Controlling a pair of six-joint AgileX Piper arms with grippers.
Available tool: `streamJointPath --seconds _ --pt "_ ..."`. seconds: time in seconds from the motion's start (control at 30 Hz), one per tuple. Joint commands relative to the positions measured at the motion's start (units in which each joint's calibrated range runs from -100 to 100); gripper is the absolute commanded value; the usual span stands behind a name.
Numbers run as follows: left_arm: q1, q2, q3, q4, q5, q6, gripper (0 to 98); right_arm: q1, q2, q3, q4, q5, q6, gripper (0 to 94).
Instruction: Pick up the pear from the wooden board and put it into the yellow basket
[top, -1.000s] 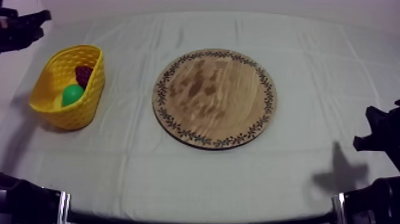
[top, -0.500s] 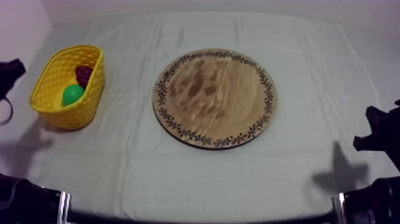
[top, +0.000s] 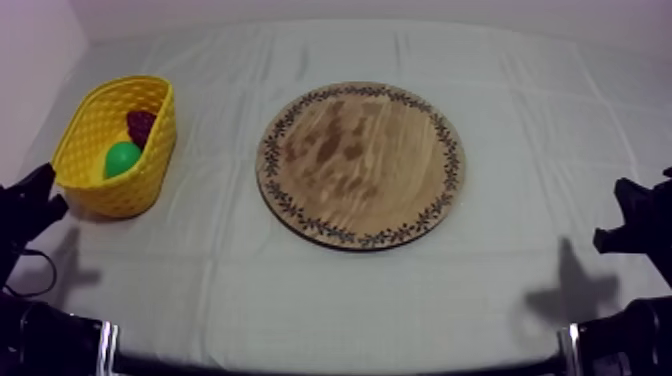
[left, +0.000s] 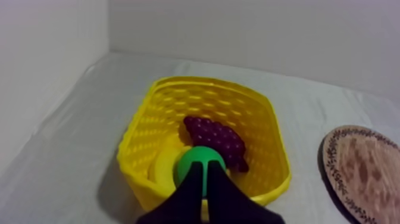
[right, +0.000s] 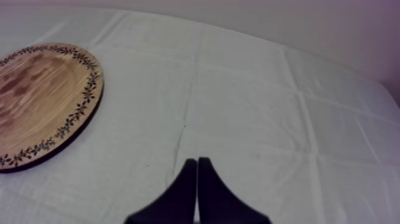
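Left wrist view: pear (left: 199, 154) is seen in basket (left: 262, 119); judged light, rigid, slick, best gripped across its middle. Both left claw (left: 203, 170) and right claw (right: 197, 162) are pressed together, empty.

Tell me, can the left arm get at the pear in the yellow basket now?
Probably yes. The left claw, shut, points at the pear, which lies uncovered beside the grapes in the yellow basket. It would need to clear the near wall and open.
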Motion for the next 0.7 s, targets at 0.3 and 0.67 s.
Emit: streamJointPath --seconds 0.3,0.67 --pt "-0.4 -4.2 1.0 4.69 2.9 -4.3 0.0 0.0 0.0 0.1 0.0 0.0 0.0 0.5" --pt "0.6 -4.4 1.1 4.93 2.9 -4.1 0.0 0.0 0.0 0.1 0.0 0.0 0.0 0.5"
